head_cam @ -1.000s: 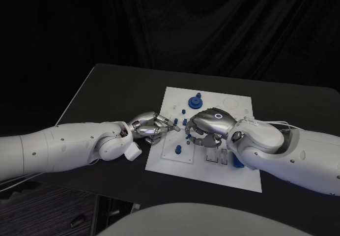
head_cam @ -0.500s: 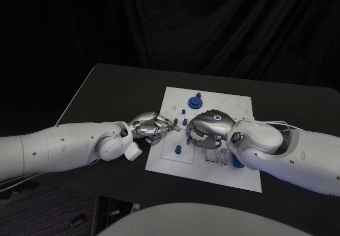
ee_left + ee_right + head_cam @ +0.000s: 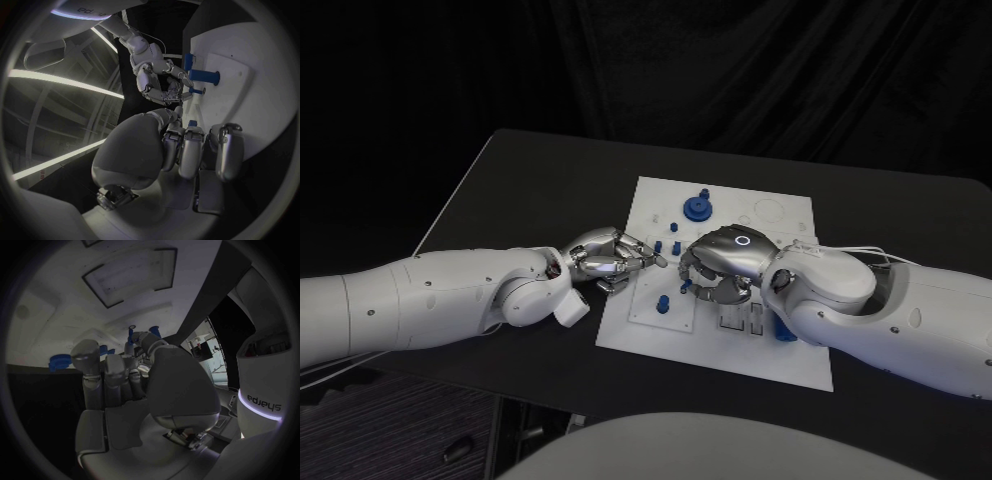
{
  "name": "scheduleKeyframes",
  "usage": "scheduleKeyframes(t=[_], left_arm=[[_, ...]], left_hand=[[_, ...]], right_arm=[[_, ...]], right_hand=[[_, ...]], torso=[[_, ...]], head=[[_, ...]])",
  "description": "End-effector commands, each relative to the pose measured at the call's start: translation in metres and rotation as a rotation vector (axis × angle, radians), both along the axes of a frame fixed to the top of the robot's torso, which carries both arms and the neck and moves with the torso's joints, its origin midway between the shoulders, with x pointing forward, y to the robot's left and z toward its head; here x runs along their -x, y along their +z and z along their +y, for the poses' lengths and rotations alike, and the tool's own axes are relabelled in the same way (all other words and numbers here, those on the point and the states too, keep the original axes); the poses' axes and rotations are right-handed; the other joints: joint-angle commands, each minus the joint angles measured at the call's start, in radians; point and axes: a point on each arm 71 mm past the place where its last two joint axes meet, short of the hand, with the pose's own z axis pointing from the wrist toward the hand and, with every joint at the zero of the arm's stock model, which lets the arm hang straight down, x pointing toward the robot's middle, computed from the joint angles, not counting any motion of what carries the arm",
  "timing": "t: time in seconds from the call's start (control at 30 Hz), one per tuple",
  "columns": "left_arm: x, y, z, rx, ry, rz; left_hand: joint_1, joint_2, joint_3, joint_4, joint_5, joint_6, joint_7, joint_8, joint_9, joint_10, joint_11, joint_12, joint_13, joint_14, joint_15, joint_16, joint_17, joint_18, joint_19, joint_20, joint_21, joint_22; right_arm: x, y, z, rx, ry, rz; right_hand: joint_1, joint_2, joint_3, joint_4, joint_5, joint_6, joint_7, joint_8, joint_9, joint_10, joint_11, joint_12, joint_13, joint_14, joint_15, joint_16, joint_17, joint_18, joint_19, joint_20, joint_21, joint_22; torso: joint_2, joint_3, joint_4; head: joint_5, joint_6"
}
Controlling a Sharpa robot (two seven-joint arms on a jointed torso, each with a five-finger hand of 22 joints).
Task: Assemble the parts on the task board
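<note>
White and flat, the rectangular task board (image 3: 733,345) lies in the middle of the black surface (image 3: 531,190), with both of the robot's silver hands meeting over its near-left part. The left hand (image 3: 607,256) reaches in at the board's left edge, its fingers (image 3: 187,150) curled together; the left wrist view shows a small blue piece (image 3: 192,123) at their tips, though whether it is actually pinched cannot be told. The right hand (image 3: 721,262) hovers over the board's centre, knuckles up and fingers bent down toward a cluster of small blue pegs (image 3: 665,301) standing on a raised white sub-plate (image 3: 651,318); in the left wrist view its fingertips (image 3: 170,95) close around a slim blue pin (image 3: 196,91) beside a thicker blue cylinder (image 3: 204,76) that stands out of the plate. Farther back on the board sits a round blue gear-like part (image 3: 695,208) with a small blue stud (image 3: 704,193) just behind it, well apart from both hands. A further blue part (image 3: 783,330) shows at the right arm's wrist, partly hidden.
</note>
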Motion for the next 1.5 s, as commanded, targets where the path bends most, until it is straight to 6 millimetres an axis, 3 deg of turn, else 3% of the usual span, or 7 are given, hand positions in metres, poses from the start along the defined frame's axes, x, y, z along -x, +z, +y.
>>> scheduleKeyframes(t=[0.03, 1.1, 1.5], left_arm=[[0.0007, 0.0003, -0.0016, 0.012, -0.006, -0.003], [0.0006, -0.0008, -0.0029, 0.008, -0.014, 0.008], [0.0005, -0.0009, -0.0026, 0.007, -0.012, 0.008]], left_hand=[[-0.011, -0.002, 0.006, 0.001, 0.007, 0.0, 0.003, -0.005, 0.001, 0.106, -0.003, -0.001, 0.263, 0.106, -0.007, -0.005, 0.263, 0.001, -0.007, -0.002, -0.004, 0.197], [-0.012, -0.003, 0.006, 0.0, 0.007, -0.001, 0.004, -0.006, 0.001, 0.106, -0.003, -0.001, 0.263, 0.106, -0.007, -0.005, 0.263, 0.001, -0.009, -0.001, -0.005, 0.195], [-0.012, -0.003, 0.007, 0.0, 0.006, -0.002, 0.004, -0.007, 0.001, 0.106, -0.003, -0.001, 0.263, 0.106, -0.007, -0.005, 0.263, 0.002, -0.011, -0.001, -0.006, 0.195]], right_arm=[[0.001, -0.0014, 0.0003, 0.015, -0.01, 0.001], [0.0029, -0.0047, 0.0, 0.037, -0.015, 0.018], [0.0043, -0.0082, 0.0041, 0.039, -0.004, 0.026]], right_hand=[[0.002, 0.008, -0.002, -0.006, -0.003, 0.004, -0.002, 0.005, 0.002, -0.007, 0.001, -0.004, -0.002, -0.005, 0.003, -0.005, -0.001, -0.01, -0.004, -0.001, -0.004, 0.101], [0.001, 0.009, -0.002, -0.006, -0.009, -0.001, -0.001, 0.003, 0.004, -0.011, 0.002, -0.006, -0.005, -0.006, 0.004, -0.006, -0.003, -0.009, -0.006, 0.0, -0.008, 0.1], [-0.005, 0.011, -0.002, -0.005, -0.035, -0.016, 0.003, -0.006, 0.008, -0.025, 0.006, -0.012, -0.014, -0.009, 0.007, -0.008, -0.005, -0.009, -0.009, 0.002, -0.011, 0.099]], torso=[[0.0, -0.0003, 0.0001], [0.0, 0.0002, 0.0002], [0.0, 0.0003, 0.0006]], head=[[0.001, 0.0], [0.002, 0.0], [0.0, 0.0]])
